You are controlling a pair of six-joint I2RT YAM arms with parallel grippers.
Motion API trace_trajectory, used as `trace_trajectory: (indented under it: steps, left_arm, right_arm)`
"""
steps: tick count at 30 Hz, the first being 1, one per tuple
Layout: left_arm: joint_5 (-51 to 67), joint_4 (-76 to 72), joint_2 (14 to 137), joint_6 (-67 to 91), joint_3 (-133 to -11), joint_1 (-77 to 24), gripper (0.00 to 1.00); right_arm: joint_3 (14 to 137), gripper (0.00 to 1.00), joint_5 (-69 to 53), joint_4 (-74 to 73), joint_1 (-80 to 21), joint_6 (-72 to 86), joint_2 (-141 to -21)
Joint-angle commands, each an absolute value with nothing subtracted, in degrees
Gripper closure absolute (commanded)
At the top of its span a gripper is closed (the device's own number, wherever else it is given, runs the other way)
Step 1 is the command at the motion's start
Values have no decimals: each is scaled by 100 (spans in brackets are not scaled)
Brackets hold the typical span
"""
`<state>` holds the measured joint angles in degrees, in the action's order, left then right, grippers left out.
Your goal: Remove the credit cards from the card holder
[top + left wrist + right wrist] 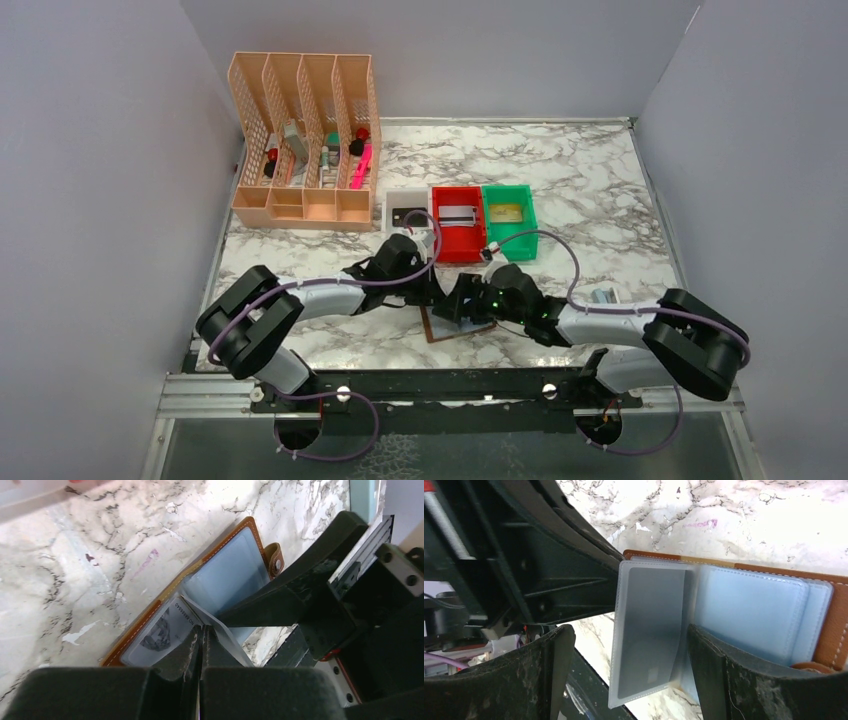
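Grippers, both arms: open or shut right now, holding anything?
Left gripper: shut on a pocket leaf of the card holder.
Right gripper: open, straddling that raised leaf.

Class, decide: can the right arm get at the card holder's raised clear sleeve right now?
Probably yes: the right end effector is open, and the sleeve appears to stand between its fingers with nothing blocking it.

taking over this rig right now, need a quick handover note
Left gripper: shut on a clear pocket sleeve, lifted up from the card holder.
Right gripper: open, fingers either side of that sleeve.
The holder lies open on the table between the arms.
Done: black card in white bin, silvery card in red bin, gold card in green bin.
Left: a printed card sits in a pocket; take it out, then check the rest.
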<state>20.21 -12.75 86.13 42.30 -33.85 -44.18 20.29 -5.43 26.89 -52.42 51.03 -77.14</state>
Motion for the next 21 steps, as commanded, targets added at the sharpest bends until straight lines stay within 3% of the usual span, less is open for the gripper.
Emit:
trace_trajectory:
  steps: [1,10,15,19,21]
  left_arm:
    - [2325,-1501,8814,4210,-3566,-4555,100]
    - [2268,-1526,9154,4212,-3901,-4804,100]
    - [2103,-1286,9173,4105,-4047,-4847,100]
    - [1578,-763,8835,3958,-4034,-4843,100]
    - [1472,-692,8747,3962,-4013,-4843,99]
  right_arm:
    - [2196,13,-244,1639,-5256,4811,-7202]
    - [2367,18,932,92,-5256,4879,-6323]
    - [2355,31,1407,-376,-5256,4899,-5763]
    - [2408,48,1271,-324,-5256,4620,-5650]
    - [2436,50,1203,-250,-5256,4594,-5779]
